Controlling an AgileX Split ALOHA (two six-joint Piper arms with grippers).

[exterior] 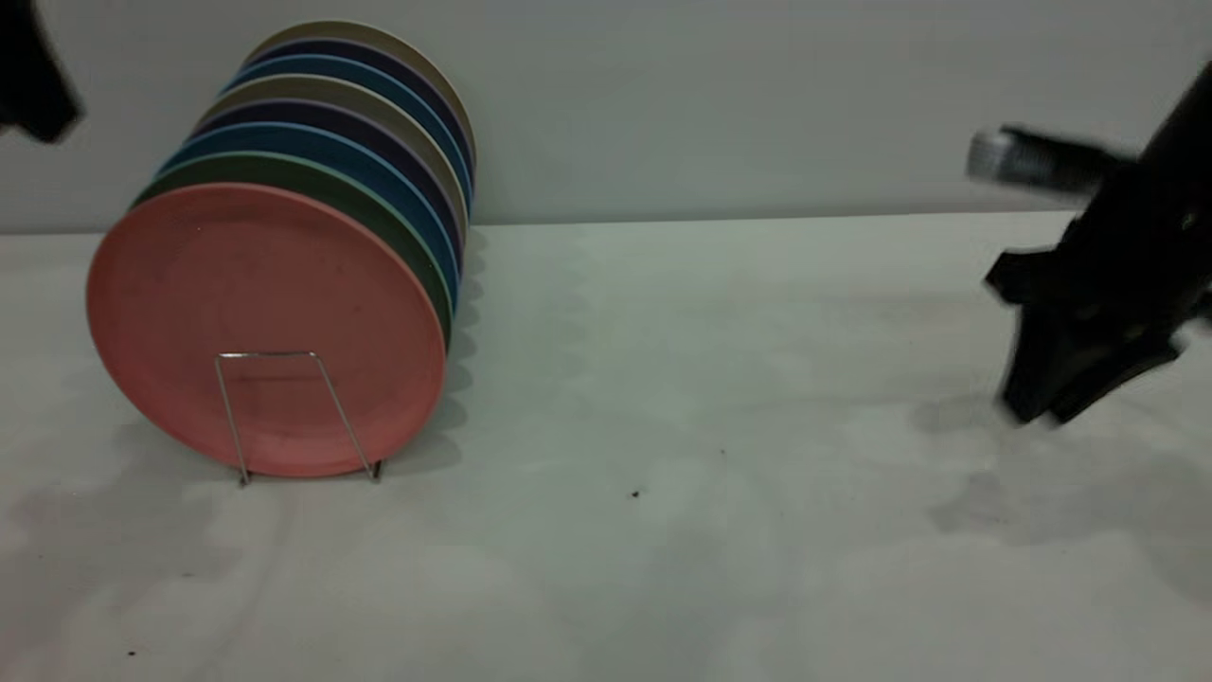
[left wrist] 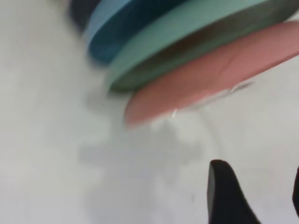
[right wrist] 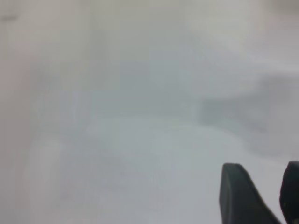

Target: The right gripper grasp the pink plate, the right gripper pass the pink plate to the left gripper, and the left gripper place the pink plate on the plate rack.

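Pink plate point(exterior: 265, 322) stands upright at the rack's point(exterior: 295, 417) near end, left on my bench point(exterior: 720, 530). Right hand point(exterior: 1089, 374) hovers far right, empty, jaws apart; left hand point(left wrist: 254, 196) released.

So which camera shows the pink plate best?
The exterior view: the whole pink plate stands upright at the front of the plate rack. The left wrist view catches only part of it, edge-on. The right wrist view shows none of it.
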